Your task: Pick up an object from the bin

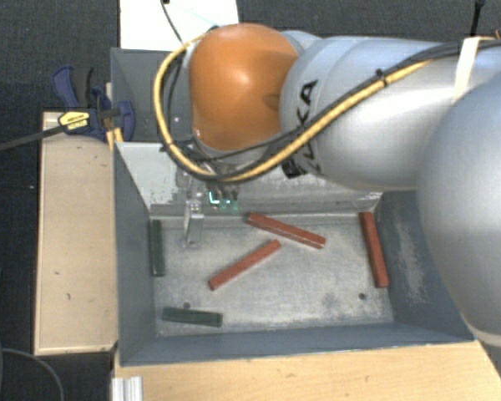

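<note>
black letters "ka" on the arm (376, 132); end effector (192, 228) near green stick (156, 247).

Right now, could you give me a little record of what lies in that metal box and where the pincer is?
container: grey metal bin
red-brown sticks: three; slanted middle stick, upper stick, right-wall stick
dark green sticks: two; left stick, front stick
pincer: low near the far-left corner, beside the left stick, with no stick seen in it
layout: sticks lie flat and singly, none heaped
</note>
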Robot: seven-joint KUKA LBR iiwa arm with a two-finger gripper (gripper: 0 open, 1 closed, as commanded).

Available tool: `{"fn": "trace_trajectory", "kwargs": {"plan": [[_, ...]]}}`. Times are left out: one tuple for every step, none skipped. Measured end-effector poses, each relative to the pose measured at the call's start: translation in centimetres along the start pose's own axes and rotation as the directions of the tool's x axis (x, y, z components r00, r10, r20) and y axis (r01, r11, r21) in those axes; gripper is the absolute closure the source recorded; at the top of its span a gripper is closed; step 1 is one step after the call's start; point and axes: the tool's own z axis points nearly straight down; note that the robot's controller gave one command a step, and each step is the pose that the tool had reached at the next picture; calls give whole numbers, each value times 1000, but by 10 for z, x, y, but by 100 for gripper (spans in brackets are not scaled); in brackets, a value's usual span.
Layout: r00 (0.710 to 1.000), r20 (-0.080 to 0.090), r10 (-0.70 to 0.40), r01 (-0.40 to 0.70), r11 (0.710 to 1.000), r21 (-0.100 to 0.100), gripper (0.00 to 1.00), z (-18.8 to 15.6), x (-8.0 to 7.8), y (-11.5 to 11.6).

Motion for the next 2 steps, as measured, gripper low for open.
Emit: {"fn": "trace_trajectory", "kwargs": {"plan": [[998, -3, 59, -59, 998, 3, 0, 153, 51, -88], [998, 5, 61, -61, 998, -1, 100, 149, 48, -85]]}}
